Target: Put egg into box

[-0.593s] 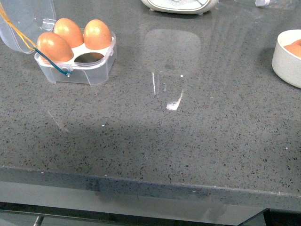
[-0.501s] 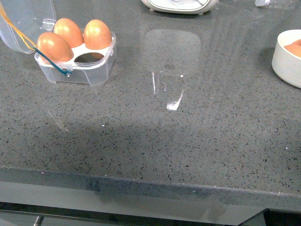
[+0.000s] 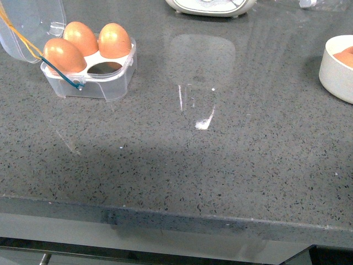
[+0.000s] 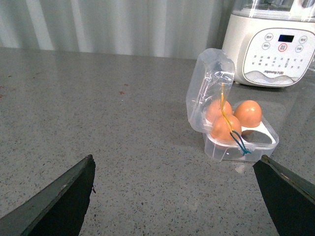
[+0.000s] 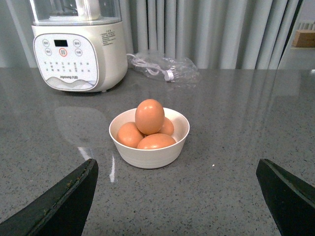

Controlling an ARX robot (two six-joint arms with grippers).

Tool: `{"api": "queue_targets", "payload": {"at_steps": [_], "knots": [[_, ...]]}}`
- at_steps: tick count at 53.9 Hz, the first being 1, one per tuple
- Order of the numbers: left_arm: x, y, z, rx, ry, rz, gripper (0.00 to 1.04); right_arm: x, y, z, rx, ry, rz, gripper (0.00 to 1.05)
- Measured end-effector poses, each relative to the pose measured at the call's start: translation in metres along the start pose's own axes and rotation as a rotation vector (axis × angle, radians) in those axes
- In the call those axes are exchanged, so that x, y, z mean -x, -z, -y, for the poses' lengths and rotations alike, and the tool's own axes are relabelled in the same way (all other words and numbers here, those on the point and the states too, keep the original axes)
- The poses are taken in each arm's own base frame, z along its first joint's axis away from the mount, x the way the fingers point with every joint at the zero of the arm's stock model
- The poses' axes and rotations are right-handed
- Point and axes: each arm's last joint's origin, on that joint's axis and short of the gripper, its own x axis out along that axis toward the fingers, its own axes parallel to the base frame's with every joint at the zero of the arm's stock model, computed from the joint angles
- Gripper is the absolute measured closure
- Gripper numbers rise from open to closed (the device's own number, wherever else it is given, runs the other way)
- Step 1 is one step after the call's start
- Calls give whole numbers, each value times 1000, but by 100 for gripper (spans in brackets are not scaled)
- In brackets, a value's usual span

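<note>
Nothing moved. Smooth orange-brown egg point(image 5: 149, 116) tops pile in round white bowl point(image 5: 150, 158); clear plastic four-cell box point(image 3: 105, 85) has one cell free. Left fingers point(image 4: 59, 201), right fingers point(image 5: 64, 201) spread, empty. Pre-grasp; next, right reaches for egg.

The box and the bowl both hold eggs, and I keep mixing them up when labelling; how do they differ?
The box is clear, square plastic; the bowl is opaque, white and round. The box has a hinged lid, standing open; the bowl has none. In the box three eggs sit in separate cells with one cell empty; in the bowl loose eggs lie piled. Both rest on the grey counter and hold brown eggs.
</note>
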Motion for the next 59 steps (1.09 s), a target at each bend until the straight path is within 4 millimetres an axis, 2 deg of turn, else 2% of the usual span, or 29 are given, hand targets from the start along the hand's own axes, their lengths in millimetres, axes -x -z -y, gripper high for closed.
{"api": "queue_targets", "payload": {"at_steps": [59], "knots": [[0,0,0,0,0,0,7,0,0,0,0,0,0,7]]}}
